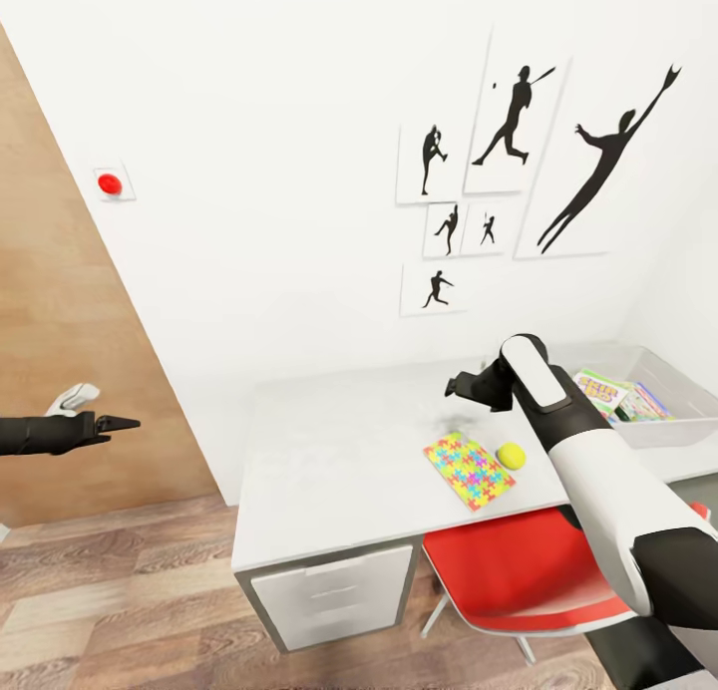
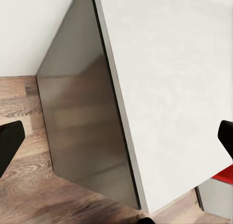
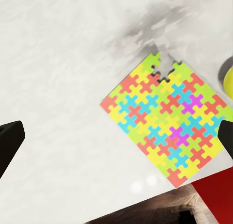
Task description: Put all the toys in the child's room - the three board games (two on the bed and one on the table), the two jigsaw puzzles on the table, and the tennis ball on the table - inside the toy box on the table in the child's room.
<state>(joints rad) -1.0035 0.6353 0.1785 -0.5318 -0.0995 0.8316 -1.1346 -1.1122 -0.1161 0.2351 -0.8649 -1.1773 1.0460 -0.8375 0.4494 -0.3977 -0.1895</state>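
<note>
Right claw (image 1: 461, 383) spread, arm bent above puzzle (image 1: 469, 470) | ball (image 1: 511, 456) beside puzzle | left claw (image 1: 125, 425) level over floor, state unclear

The white tabletop (image 1: 339, 451) stands against the wall on a dark grey frame. A jigsaw puzzle (image 1: 469, 470) lies flat near its front edge, with the tennis ball (image 1: 511, 456) just beside it. The grey toy box (image 1: 688, 407) sits at the far right end, holding printed board games (image 1: 608, 392).
</note>
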